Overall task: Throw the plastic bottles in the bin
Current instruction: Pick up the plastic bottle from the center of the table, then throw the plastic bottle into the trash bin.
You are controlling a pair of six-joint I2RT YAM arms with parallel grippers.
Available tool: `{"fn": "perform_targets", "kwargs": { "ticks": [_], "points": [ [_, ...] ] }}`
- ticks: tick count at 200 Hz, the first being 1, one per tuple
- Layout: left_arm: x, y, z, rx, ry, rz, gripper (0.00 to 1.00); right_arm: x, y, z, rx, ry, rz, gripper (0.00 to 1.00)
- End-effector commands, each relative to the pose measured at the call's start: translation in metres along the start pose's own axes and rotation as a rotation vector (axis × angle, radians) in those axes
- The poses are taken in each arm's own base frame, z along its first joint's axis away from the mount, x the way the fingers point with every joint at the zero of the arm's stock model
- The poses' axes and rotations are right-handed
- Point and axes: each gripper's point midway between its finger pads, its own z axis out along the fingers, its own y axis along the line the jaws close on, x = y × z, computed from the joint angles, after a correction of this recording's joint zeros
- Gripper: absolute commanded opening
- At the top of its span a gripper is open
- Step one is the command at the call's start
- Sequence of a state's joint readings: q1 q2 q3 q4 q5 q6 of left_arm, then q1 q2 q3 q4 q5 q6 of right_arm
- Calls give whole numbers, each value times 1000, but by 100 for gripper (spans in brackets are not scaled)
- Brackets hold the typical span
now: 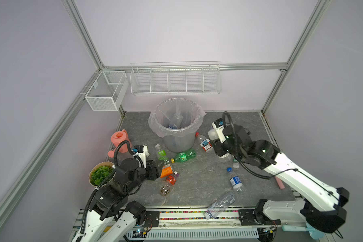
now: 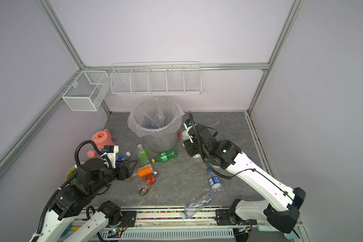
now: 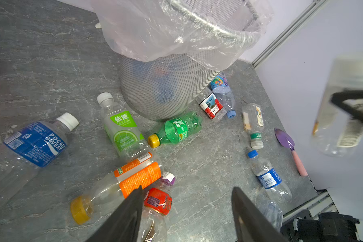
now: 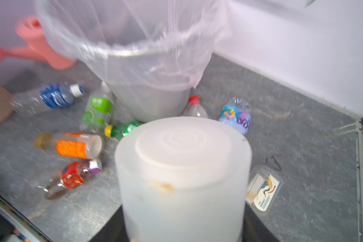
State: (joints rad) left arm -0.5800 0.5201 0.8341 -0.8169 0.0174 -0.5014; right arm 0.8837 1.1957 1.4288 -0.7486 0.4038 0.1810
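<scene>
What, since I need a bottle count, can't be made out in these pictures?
- Bottles inside the bin: both top views, blurred behind the bag's folds.
- Table behind the cloudy bottle: right wrist view, the bottle fills the foreground.
- Pocari bottle: left wrist view, base cut off by the edge.

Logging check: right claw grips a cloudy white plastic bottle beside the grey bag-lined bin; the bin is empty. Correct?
Not empty: both top views show a clear plastic bottle inside the grey bag-lined bin. The right claw does grip the cloudy white plastic bottle beside it.
</scene>
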Motion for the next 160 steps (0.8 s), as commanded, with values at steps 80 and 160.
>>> {"fn": "perform_targets", "kwargs": {
  "ticks": [80, 160],
  "points": [
    [19, -15, 21, 34, 69, -2, 66, -183, 4, -117, -153, -670, 101, 46],
    [20, -13, 18, 29, 61, -5, 65, -246, 41, -46, -192, -673, 70, 47]
  ]
}}
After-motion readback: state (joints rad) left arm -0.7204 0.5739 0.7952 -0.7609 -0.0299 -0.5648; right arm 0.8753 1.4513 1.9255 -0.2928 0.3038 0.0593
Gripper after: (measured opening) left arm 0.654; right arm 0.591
